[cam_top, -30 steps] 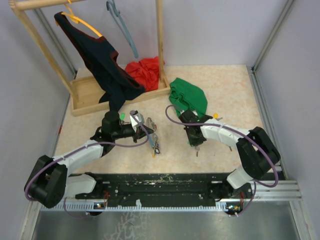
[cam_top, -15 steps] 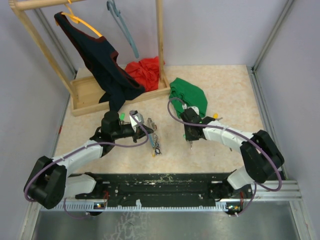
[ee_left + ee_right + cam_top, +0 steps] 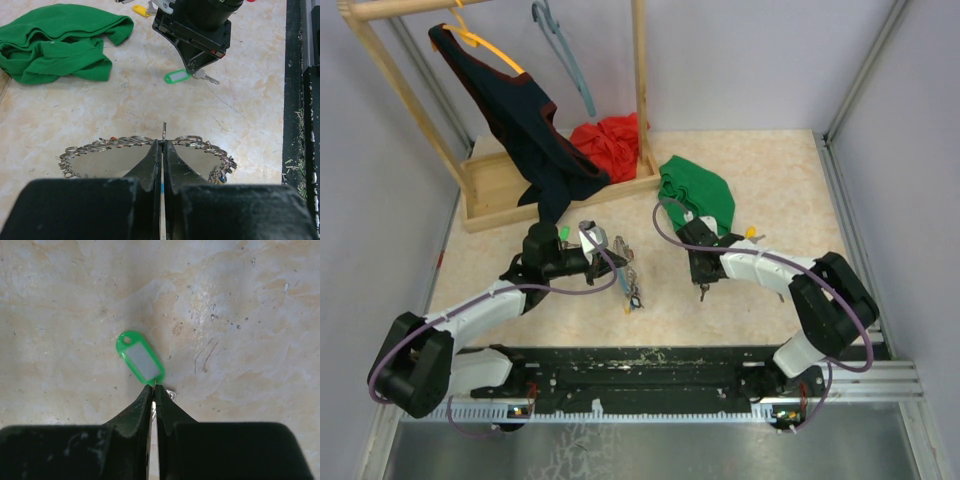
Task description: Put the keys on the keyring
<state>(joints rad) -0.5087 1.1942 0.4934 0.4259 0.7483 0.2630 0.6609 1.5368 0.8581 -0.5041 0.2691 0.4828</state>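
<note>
The left gripper [image 3: 163, 148] is closed on the keyring [image 3: 200, 142] wire. The right gripper [image 3: 153, 396] seems pinched on a green-tagged key [image 3: 141, 359] lying on the desk [image 3: 240, 315].

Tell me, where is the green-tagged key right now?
The green-tagged key is pinched at the right gripper's tips, mid-table in the top view, right of the keyring and near the green cloth.
</note>
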